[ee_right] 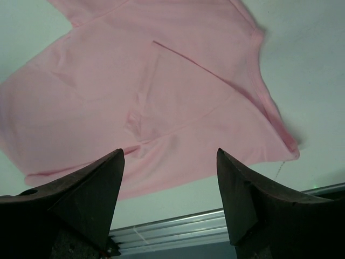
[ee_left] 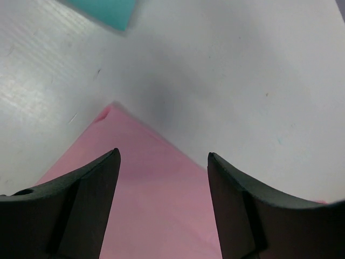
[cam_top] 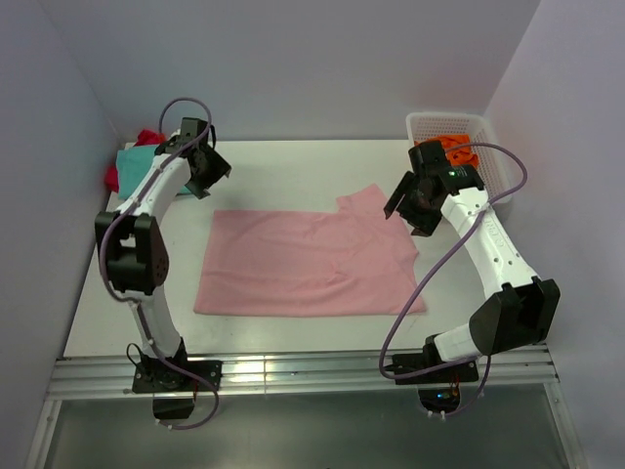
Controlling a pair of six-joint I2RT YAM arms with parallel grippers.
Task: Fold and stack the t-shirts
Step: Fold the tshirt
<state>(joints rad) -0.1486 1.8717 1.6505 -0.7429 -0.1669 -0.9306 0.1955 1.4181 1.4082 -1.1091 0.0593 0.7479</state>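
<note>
A light pink t-shirt [cam_top: 303, 259] lies spread flat in the middle of the table, one sleeve pointing to the far right. My left gripper [cam_top: 213, 176] hovers open above its far left corner; the left wrist view shows that pink corner [ee_left: 145, 183] between and below the fingers [ee_left: 91, 189], which hold nothing. My right gripper [cam_top: 410, 217] hangs open over the shirt's right edge, and the pink cloth [ee_right: 161, 91] fills the right wrist view beyond the empty fingers [ee_right: 91, 183]. Teal [cam_top: 132, 161] and red [cam_top: 146, 137] t-shirts lie at the far left. An orange t-shirt [cam_top: 451, 149] sits in the basket.
A white mesh basket [cam_top: 493, 156] stands at the far right corner. Walls close in the table on the left, back and right. A metal rail [cam_top: 303, 371] runs along the near edge, also seen as the rail [ee_right: 178, 226] in the right wrist view.
</note>
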